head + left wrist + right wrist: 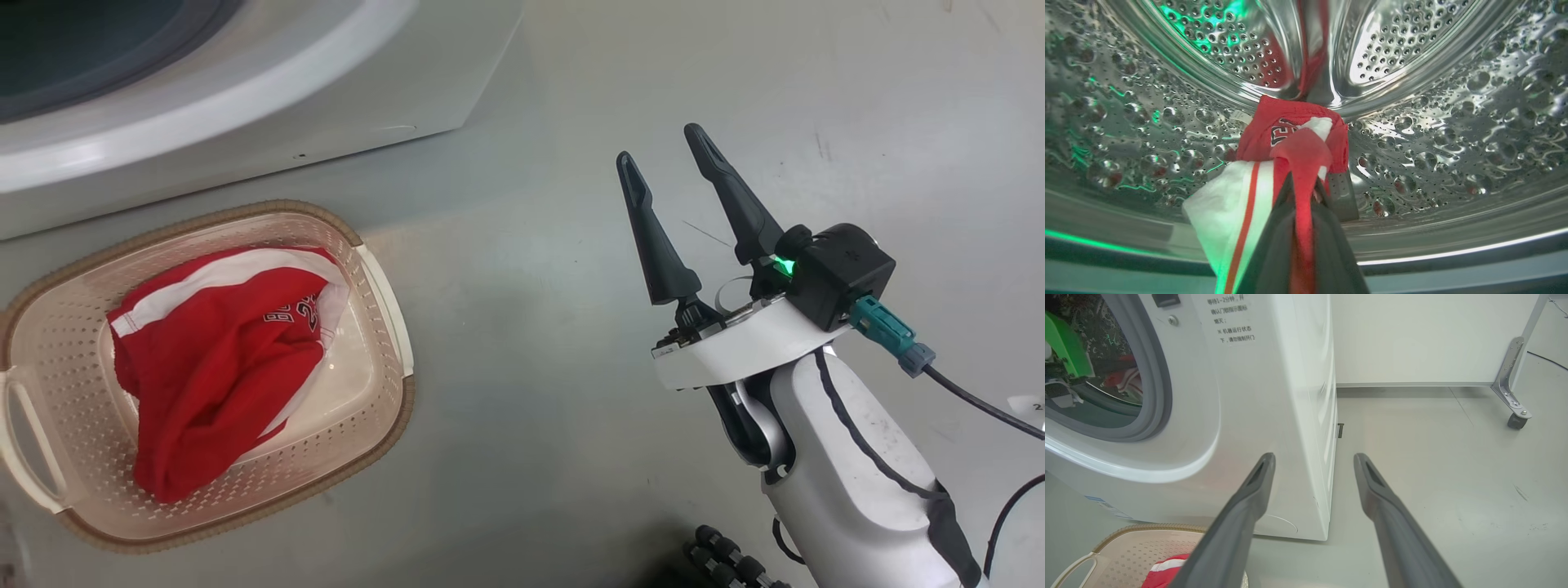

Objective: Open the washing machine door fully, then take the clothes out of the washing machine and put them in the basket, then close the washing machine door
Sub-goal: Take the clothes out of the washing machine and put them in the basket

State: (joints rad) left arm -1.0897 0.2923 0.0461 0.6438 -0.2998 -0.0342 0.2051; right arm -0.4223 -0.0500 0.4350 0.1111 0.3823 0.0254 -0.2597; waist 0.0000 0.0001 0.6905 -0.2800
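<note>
In the drum (pixel 1453 122) of the washing machine (pixel 1274 396) the left gripper (pixel 1306 188) is pinched on a red jersey (pixel 1290 122) whose loose white panel could catch the grey gasket (pixel 1161 375) and slip free before the basket (pixel 384 327), which holds another jersey (pixel 212 367), while the right gripper (pixel 660 145) hangs spread, empty.

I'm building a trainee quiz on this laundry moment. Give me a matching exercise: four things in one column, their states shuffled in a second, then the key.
Things
1. left gripper
2. right gripper
3. basket
4. washing machine

States
A. on the floor, with a red jersey in it
B. open, holding nothing
C. white, grey gasket round its opening
D. shut on a second jersey inside the drum

Pairs: 1-D, 2-B, 3-A, 4-C
</note>
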